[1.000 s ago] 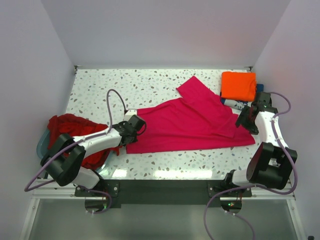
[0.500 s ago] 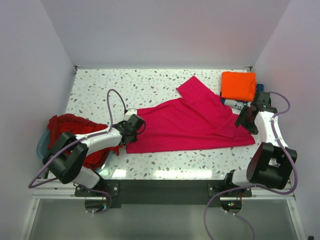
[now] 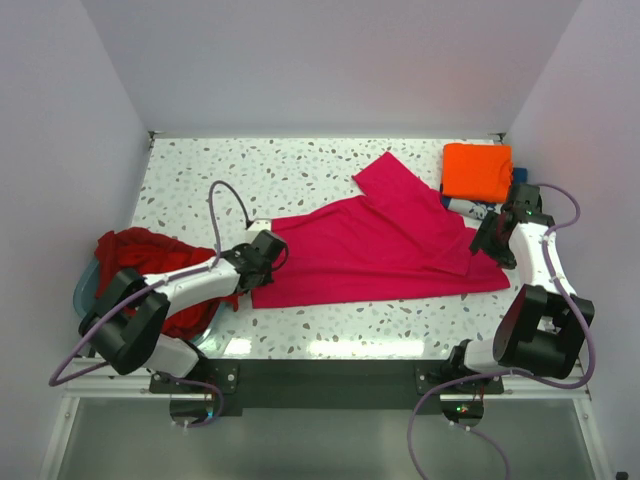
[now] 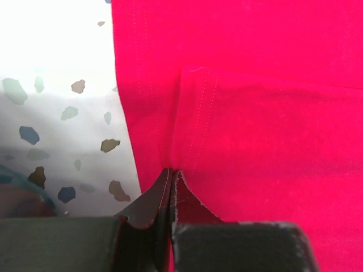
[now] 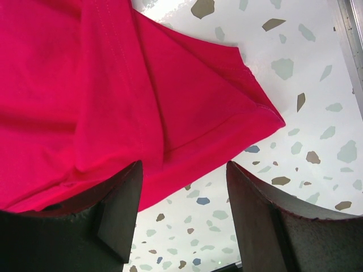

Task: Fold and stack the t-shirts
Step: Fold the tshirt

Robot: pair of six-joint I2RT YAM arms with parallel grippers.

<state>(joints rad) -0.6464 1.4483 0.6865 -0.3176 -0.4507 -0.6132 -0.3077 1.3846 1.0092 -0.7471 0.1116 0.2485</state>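
Closing since a moment ago, the left gripper [image 4: 170, 177] now pinches the 9 o'clock hem of the magenta-pink t-shirt [image 3: 380, 245] spread mid-table [image 3: 250, 170], while the right gripper [image 5: 184, 170] hangs open over its 3 o'clock corner, so a flattening pull to the left looks ready to begin.

No text, label, brand or number can be read in any view. The navy shirt [image 3: 463, 206], lying just beyond the jaws of the right gripper [image 3: 485, 239], carries a white print. It is too small to make out as letters or a sign.
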